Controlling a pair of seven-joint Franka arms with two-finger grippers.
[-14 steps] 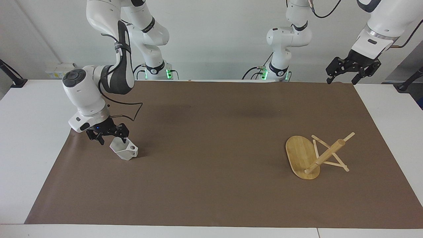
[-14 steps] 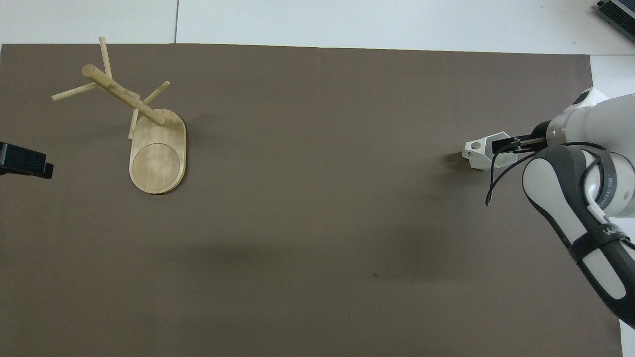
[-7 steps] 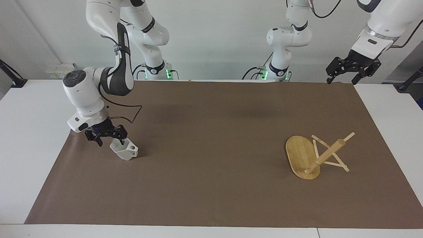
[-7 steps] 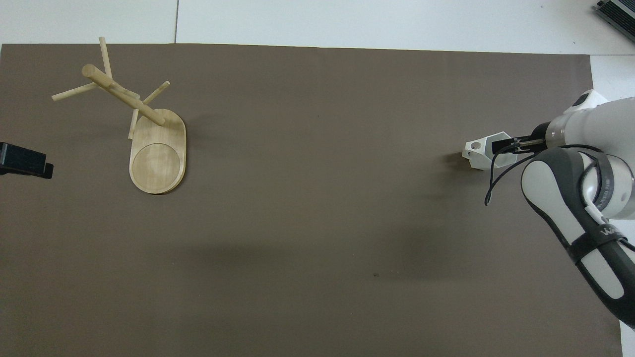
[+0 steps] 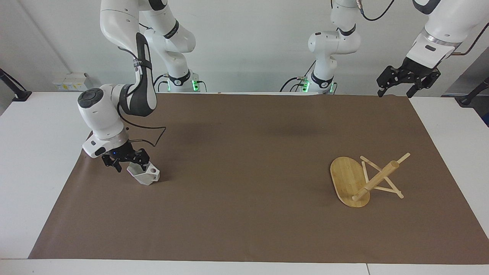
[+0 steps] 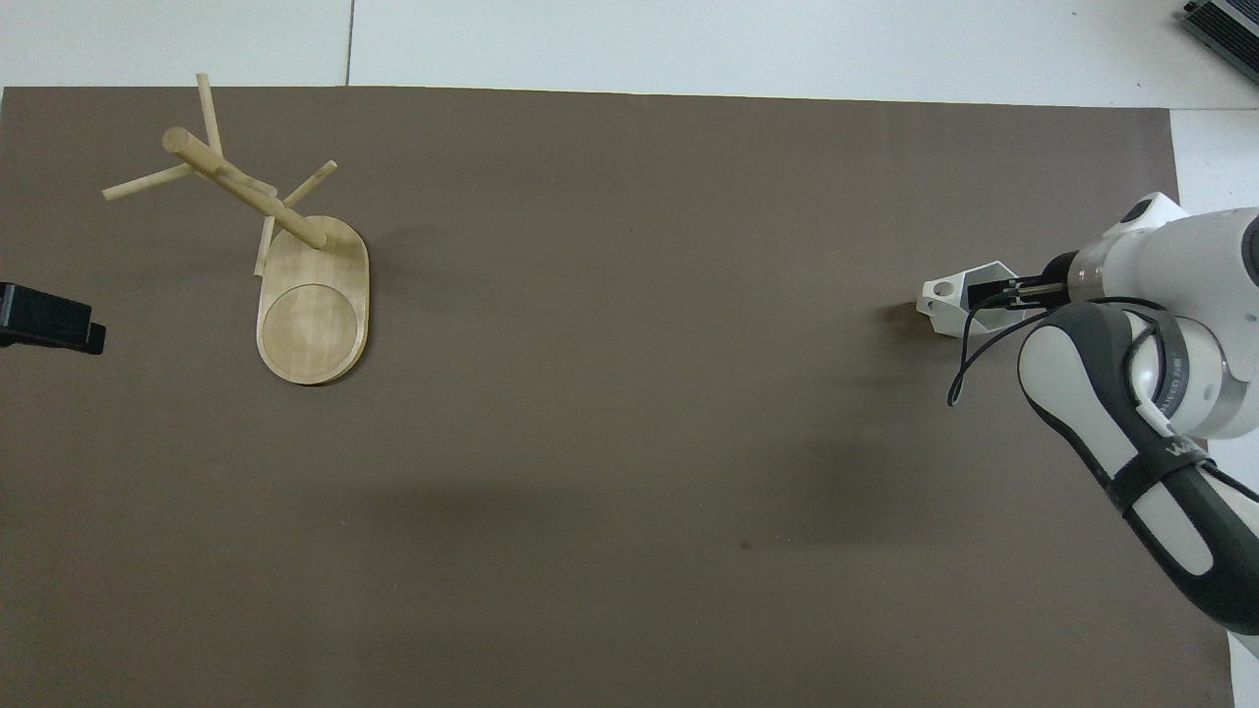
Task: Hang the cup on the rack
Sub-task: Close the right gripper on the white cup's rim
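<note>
I watch through one high camera facing my arms across the table, another steeply overhead from their end; both share the wide brown paper mat (image 5: 252, 172) (image 6: 629, 413).

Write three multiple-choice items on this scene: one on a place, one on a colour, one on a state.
1. The cup lies
A. toward the right arm's end of the table
B. toward the left arm's end
C. on the rack's base

2. The mat on the table is
A. green
B. brown
C. blue

3. The left end effector is
A. shut on the cup
B. shut on the rack
C. open and holding nothing

Answers:
1 A: the cup rests on the mat at the right end effector, apart from the rack.
2 B: the sheet under both things is plain brown.
3 C: it hangs in the air over a corner of the mat, fingers apart, nothing between them.
</note>
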